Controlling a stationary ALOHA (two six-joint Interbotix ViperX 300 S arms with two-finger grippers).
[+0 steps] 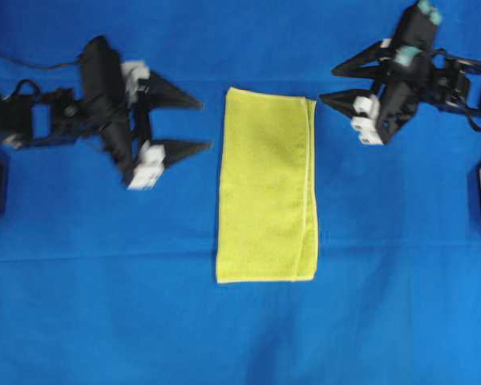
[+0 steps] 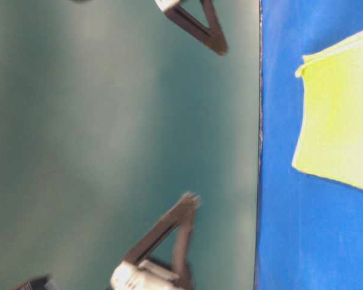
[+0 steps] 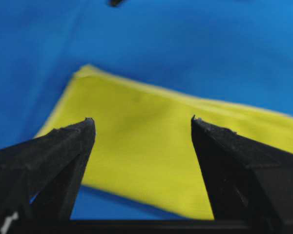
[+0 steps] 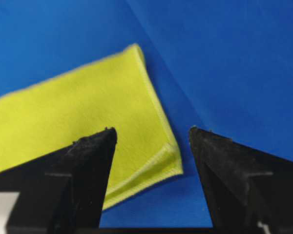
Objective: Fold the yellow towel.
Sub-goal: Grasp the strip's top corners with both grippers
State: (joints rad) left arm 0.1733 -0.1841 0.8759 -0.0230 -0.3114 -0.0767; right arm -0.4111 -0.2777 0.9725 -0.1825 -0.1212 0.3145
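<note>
Two claws: the left gripper and the right gripper flank the cloth, both raised clear of the surface, neither touching anything.
Yellow towel: lies flat near the middle of the blue surface, folded into a tall rectangle, its long sides running toward the near and far edges; a paler stitched hem runs down its right side and along its near end.
Open room: bare blue surface on every side of the towel, widest toward the near edge and the near corners.
Left gripper state: jaws spread wide, holding nothing; fingertips point at the towel's left long side, near its far end, just apart from it.
Right gripper state: jaws likewise spread wide and empty; fingertips point at the towel's far right corner, a little off from it.
Wrist views: the left gripper frames the towel's face between its fingers; the right gripper frames a hemmed corner of the towel.
</note>
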